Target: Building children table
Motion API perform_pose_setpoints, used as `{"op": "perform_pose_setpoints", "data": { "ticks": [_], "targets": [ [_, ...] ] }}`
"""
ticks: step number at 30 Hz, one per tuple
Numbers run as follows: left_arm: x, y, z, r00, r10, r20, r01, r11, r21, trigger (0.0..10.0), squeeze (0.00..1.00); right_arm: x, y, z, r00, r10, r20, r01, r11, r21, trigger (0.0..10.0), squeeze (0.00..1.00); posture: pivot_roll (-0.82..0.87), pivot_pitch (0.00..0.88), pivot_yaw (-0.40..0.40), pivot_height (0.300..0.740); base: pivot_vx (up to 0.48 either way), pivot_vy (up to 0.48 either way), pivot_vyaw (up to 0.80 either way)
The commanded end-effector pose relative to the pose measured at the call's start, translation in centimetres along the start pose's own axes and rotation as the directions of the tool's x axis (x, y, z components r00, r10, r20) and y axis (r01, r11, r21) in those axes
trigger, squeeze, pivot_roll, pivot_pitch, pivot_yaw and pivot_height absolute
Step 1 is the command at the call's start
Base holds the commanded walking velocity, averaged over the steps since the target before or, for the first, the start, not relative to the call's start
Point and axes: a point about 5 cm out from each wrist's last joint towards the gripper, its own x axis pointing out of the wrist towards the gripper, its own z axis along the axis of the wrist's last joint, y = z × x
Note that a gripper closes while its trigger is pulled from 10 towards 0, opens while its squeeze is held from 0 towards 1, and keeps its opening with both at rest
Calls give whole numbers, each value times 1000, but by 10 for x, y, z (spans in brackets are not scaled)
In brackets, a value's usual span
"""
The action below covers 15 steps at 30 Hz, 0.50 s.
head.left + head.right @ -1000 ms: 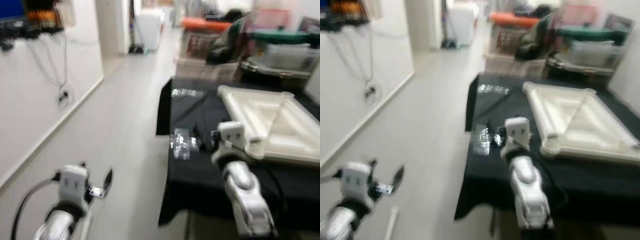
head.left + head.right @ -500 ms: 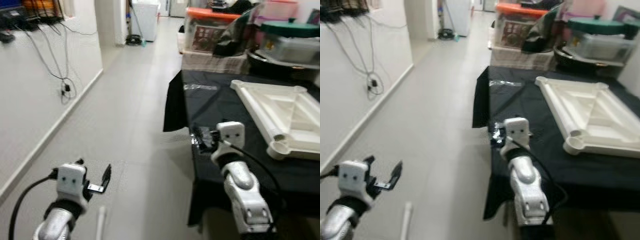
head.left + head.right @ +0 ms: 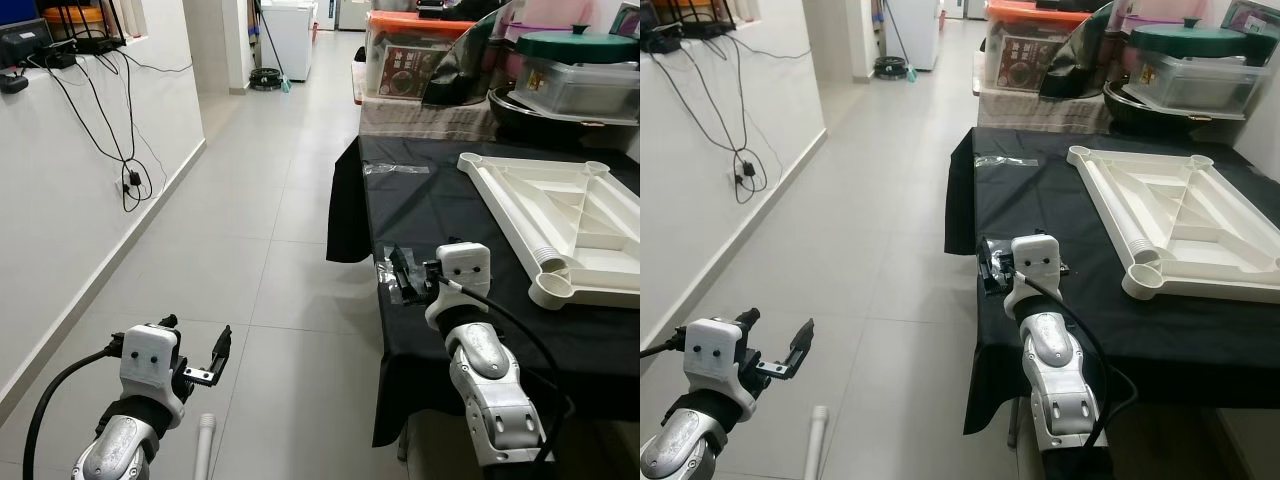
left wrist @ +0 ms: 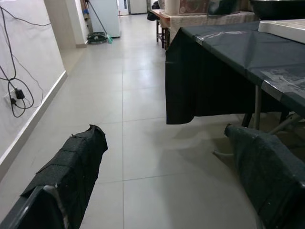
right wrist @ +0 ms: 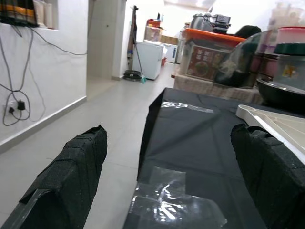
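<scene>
Fingers point(image 5: 71, 186) of both grippers are spread and empty; right gripper point(image 3: 402, 277) hovers at the counter point(image 3: 450, 215) edge, approaching the white tabletop point(image 3: 560, 225); next, reach across for it.

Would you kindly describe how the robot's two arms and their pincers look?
Both arms are silver with white boxy wrist housings. Black cables run along the left arm and right arm. The left pincer and right pincer have long black fingers with textured pads.

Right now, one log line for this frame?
stage: approach | left pincer: open, over floor | right pincer: open, over clear tape at black table edge | white tabletop: upside down, untouched
</scene>
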Motion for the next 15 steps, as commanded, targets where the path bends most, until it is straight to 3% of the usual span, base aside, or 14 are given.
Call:
{"op": "perform_pose_setpoints", "data": {
  "ticks": [1, 9, 15],
  "targets": [
    [2, -2, -1, 1000, -8, -1, 8, 1000, -15, 10000, 0, 2, -3, 4, 1000, -12, 24, 12, 1000, -5, 10000, 0, 20, 0, -55, 740, 304, 0, 0],
    [2, -3, 0, 1000, -22, 10, 22, 1000, -17, 10000, 0, 3, -3, 7, 999, -10, 50, 10, 1000, 9, 10000, 0, 18, 0, -54, 740, 281, 0, 0],
    [3, -5, 0, 1000, -24, 11, 24, 1000, -18, 10000, 0, 4, 3, 13, 996, 19, 88, -21, 1000, 22, 10000, 0, 20, 0, -58, 740, 0, 0, 0]
  ]
}}
